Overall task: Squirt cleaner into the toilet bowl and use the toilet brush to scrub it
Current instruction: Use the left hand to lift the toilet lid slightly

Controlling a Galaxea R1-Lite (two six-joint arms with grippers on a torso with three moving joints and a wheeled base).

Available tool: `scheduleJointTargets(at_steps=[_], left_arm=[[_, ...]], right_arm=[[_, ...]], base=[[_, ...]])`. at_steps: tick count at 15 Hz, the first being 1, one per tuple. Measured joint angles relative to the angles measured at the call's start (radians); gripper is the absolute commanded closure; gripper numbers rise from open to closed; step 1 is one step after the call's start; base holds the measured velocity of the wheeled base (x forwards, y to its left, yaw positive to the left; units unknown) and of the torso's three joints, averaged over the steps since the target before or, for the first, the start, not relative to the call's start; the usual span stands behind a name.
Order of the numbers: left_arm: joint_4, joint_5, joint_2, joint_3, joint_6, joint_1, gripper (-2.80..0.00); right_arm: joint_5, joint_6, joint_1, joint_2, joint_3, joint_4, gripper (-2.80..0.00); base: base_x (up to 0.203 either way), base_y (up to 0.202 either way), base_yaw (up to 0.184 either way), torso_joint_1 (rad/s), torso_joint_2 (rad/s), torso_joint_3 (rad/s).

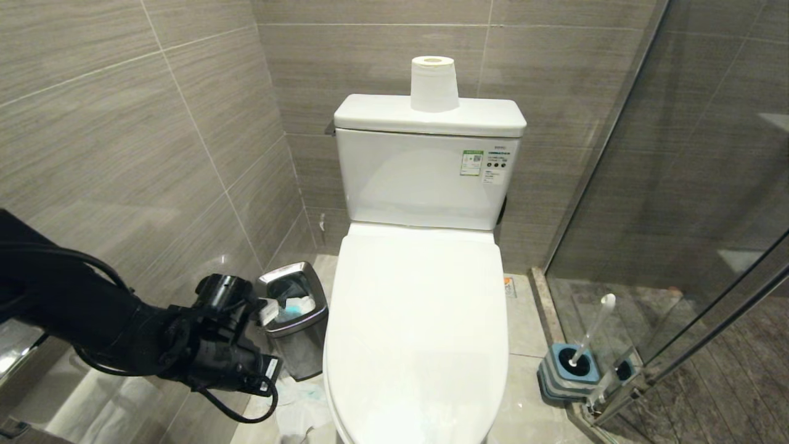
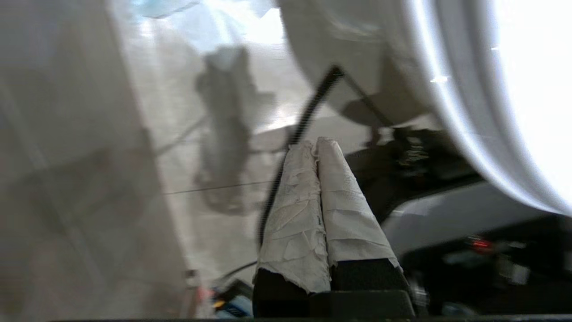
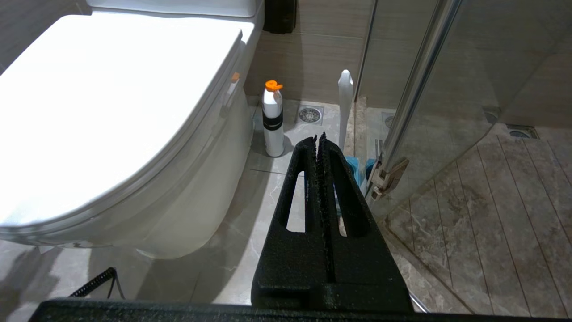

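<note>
Toilet lid (image 1: pixel 419 320) down, centre frame, covering toilet bowl. Left gripper (image 2: pixel 316 145) lower left, jaws pressed together, empty, just left of lid edge. Toilet brush (image 1: pixel 590 336) in holder lower right, handle leaning upper right. Right gripper (image 3: pixel 319 138) closed, empty, nearer brush.

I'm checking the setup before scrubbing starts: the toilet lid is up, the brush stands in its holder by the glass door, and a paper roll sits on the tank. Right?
Not quite: the toilet lid is down, covering the bowl, as the head view shows. The brush does stand in its holder by the glass door, and the paper roll sits on the tank.
</note>
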Motion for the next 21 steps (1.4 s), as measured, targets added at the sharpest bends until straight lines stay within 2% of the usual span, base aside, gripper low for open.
scheduleJointTargets(at_steps=[2, 5, 8, 11, 13, 17, 21], left_arm=[[-0.009, 0.019, 0.027, 0.000, 0.026, 0.026, 0.00], [-0.002, 0.000, 0.068, -0.003, 0.043, 0.077, 0.00], [0.041, -0.115, 0.100, -0.025, 0.036, 0.114, 0.00], [0.068, -0.275, 0.119, -0.056, -0.010, 0.137, 0.00], [0.069, -0.345, 0.131, -0.078, -0.016, 0.163, 0.00], [0.070, -0.397, 0.165, -0.119, -0.016, 0.218, 0.00], [0.074, -0.430, 0.187, -0.121, -0.022, 0.228, 0.00]], right_arm=[[0.000, 0.000, 0.000, 0.000, 0.000, 0.000, 0.00], [0.000, 0.000, 0.000, 0.000, 0.000, 0.000, 0.00], [0.000, 0.000, 0.000, 0.000, 0.000, 0.000, 0.00], [0.000, 0.000, 0.000, 0.000, 0.000, 0.000, 0.00], [0.000, 0.000, 0.000, 0.000, 0.000, 0.000, 0.00], [0.000, 0.000, 0.000, 0.000, 0.000, 0.000, 0.00], [0.000, 0.000, 0.000, 0.000, 0.000, 0.000, 0.00]], base=[[0.000, 0.000, 0.000, 0.000, 0.00, 0.000], [0.000, 0.000, 0.000, 0.000, 0.00, 0.000], [0.000, 0.000, 0.000, 0.000, 0.00, 0.000], [0.000, 0.000, 0.000, 0.000, 0.00, 0.000], [0.000, 0.000, 0.000, 0.000, 0.00, 0.000], [0.000, 0.000, 0.000, 0.000, 0.00, 0.000], [0.000, 0.000, 0.000, 0.000, 0.00, 0.000]])
